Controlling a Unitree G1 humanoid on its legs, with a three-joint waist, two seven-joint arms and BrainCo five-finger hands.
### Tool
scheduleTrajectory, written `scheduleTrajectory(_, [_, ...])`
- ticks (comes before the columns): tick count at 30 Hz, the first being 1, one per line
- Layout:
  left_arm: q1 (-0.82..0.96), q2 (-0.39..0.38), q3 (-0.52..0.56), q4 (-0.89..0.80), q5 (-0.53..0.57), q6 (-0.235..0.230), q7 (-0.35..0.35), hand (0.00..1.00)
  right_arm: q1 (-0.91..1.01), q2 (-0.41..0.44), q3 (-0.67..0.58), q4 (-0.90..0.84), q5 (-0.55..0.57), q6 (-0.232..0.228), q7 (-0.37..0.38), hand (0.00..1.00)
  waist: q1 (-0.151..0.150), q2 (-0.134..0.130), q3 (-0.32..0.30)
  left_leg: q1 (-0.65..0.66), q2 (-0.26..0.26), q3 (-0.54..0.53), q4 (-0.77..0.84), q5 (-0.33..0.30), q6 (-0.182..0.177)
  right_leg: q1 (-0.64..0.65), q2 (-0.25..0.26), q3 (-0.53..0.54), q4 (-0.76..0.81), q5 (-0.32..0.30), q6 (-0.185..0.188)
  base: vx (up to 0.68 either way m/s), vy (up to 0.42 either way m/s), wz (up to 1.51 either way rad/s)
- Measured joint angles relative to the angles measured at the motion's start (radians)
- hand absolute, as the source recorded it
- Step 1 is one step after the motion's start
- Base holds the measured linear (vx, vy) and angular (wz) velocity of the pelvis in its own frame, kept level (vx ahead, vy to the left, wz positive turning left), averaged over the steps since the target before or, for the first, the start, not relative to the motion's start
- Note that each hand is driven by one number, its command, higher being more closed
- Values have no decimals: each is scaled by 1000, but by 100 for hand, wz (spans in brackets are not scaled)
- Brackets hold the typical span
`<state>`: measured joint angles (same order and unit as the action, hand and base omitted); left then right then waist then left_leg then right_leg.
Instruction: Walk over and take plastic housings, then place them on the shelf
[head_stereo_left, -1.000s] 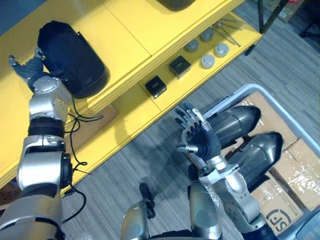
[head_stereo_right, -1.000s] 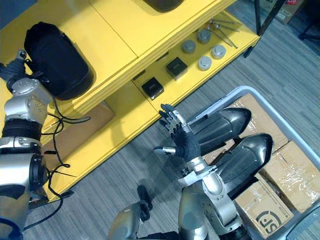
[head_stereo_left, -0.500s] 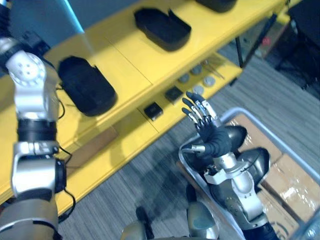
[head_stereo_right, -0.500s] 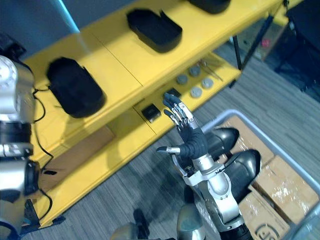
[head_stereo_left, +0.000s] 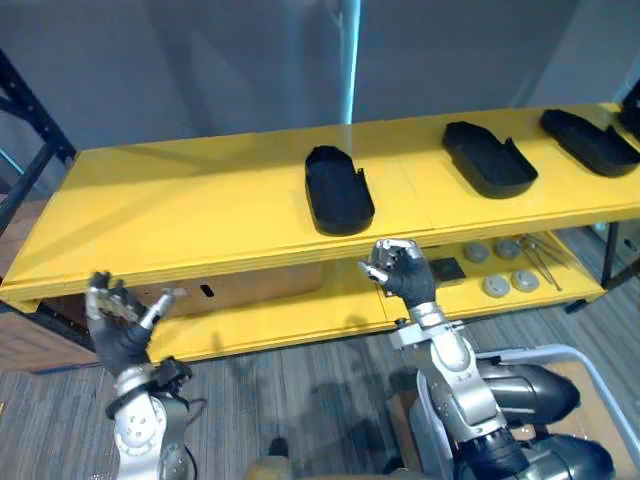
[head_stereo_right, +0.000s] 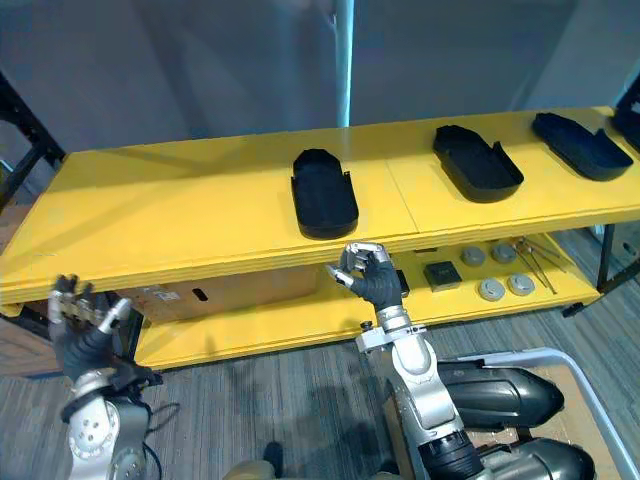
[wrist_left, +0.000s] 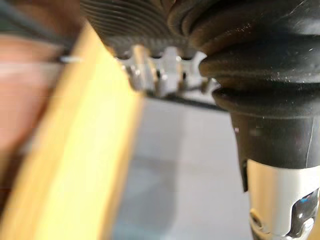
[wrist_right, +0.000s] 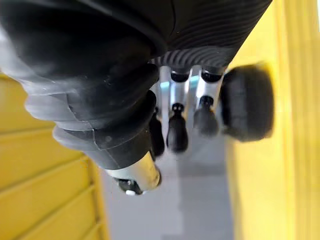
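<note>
Four black plastic housings lie on the top board of the yellow shelf: one in the middle, one further right, two at the far right. My right hand hovers in front of the shelf's front edge, just below the middle housing, fingers curled with nothing in them. In the right wrist view its dark fingertips fold inward, with a blurred black housing past them. My left hand is low at the left, fingers spread, holding nothing.
The lower shelf board carries a small black box, grey discs and metal tools. A cardboard box sits under the top board. At the lower right a grey-rimmed cart holds dark glossy housings.
The camera has swung up to face the shelf. My left hand has come away from the housing and risen slightly. My right hand has curled from open to shut.
</note>
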<state>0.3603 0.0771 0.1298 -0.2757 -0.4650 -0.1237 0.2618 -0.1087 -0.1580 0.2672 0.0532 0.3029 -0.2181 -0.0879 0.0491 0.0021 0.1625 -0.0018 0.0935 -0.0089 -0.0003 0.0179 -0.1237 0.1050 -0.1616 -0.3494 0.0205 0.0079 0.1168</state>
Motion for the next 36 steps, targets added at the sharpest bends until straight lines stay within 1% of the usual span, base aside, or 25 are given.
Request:
scheduleTrajectory(1, [-1,-6,-13,46,-1,28,-26,0,-11,7,-5,56,1,0,-26,100,4,2,1,1,-1,-12,-3,9,-1,-1,-1,-10,5,1,2,31,-8,27])
scheduleTrajectory(3, [0,-6,-37,118,1,55,-55,0,-31,17,-15,119,0,-2,-54,100,18,8,5,1,0,-13,-5,11,-1,-1,-1,-12,15,0,1,11,-4,7])
scheduleTrajectory(4, [0,-6,-53,175,1,80,-80,0,-49,22,-24,150,-1,-4,-70,100,24,13,8,1,0,-14,-5,10,-1,-1,-2,-13,19,-3,2,0,-8,3])
scheduleTrajectory(5, [2,-6,-67,248,-18,101,-101,0,-76,23,-33,176,0,-4,-81,100,26,19,12,0,-2,-16,-4,10,-1,-1,-4,-16,21,-4,2,3,-7,4])
scheduleTrajectory(6, [-2,-6,-73,294,-36,109,-114,0,-91,25,-38,189,0,-4,-86,100,29,23,16,-1,-2,-16,-3,10,-1,-1,-4,-16,23,-5,2,-2,-4,4])
scheduleTrajectory(8, [-23,-4,-96,482,-98,110,-125,0,-166,32,-54,233,7,-6,-96,100,32,29,40,0,-1,-20,10,8,1,-2,-7,-17,48,-22,2,-22,-8,5])
scheduleTrajectory(10, [-33,-4,-111,600,-106,104,-133,0,-215,37,-73,262,8,-6,-108,100,35,28,59,-2,-1,-35,11,8,2,-4,-10,-29,70,-36,0,-20,-17,15])
scheduleTrajectory(11, [-36,-4,-113,630,-107,103,-142,0,-231,40,-83,273,9,-6,-109,100,41,28,67,-2,1,-37,11,7,3,-7,-10,-31,79,-43,-3,-31,-31,12])
scheduleTrajectory(12, [-48,-3,-113,686,-107,103,-160,0,-259,39,-95,286,18,-6,-111,100,54,29,80,-9,3,-37,12,7,3,-21,-11,-29,96,-49,-3,-39,-36,7])
scheduleTrajectory(14, [-48,-2,-113,751,-107,92,-173,0,-300,41,-97,293,29,-6,-112,100,61,32,92,-36,5,-41,24,9,1,-49,-12,-30,115,-54,-6,-17,-26,5])
scheduleTrajectory(16, [-67,0,-113,811,-120,79,-200,0,-365,43,-103,320,29,-3,-111,100,67,43,139,-37,4,-41,40,11,-2,-52,-16,-28,130,-56,-8,0,0,0])
scheduleTrajectory(18, [-87,2,-113,848,-122,69,-205,0,-397,43,-118,336,29,-2,-108,100,77,50,159,-40,2,-40,44,10,-1,-58,-20,-27,145,-63,-8,-43,-10,0])
scheduleTrajectory(22, [-94,4,-111,924,-128,64,-237,0,-458,45,-118,355,29,1,-100,100,79,55,180,-53,-2,-39,49,10,-1,-83,-30,-21,179,-79,-7,-13,-3,1])
scheduleTrajectory(25, [-95,3,-111,960,-128,63,-243,0,-498,51,-117,365,26,21,-87,100,81,62,195,-53,-1,-40,55,10,-1,-89,-31,-20,191,-86,-8,0,0,0])
scheduleTrajectory(28, [-96,3,-108,976,-128,57,-244,0,-550,55,-118,423,15,32,-89,100,83,74,223,-53,-3,-42,67,7,3,-89,-38,-21,221,-104,-8,-34,-19,3])
scheduleTrajectory(31, [-97,1,-108,1001,-127,37,-244,0,-592,51,-126,467,-4,36,-107,100,83,81,239,-72,-8,-59,77,4,9,-112,-50,-32,257,-125,-8,-35,-26,13])
scheduleTrajectory(34, [-97,1,-109,1004,-128,37,-244,0,-642,36,-163,513,-6,39,-113,100,99,86,251,-87,-13,-65,82,9,1,-131,-63,-36,284,-134,-9,-14,-12,9])
scheduleTrajectory(36, [-97,1,-110,1004,-143,37,-245,0,-687,21,-177,556,-5,37,-113,100,103,89,253,-94,-18,-67,83,11,1,-142,-66,-37,294,-138,-7,3,-13,7])
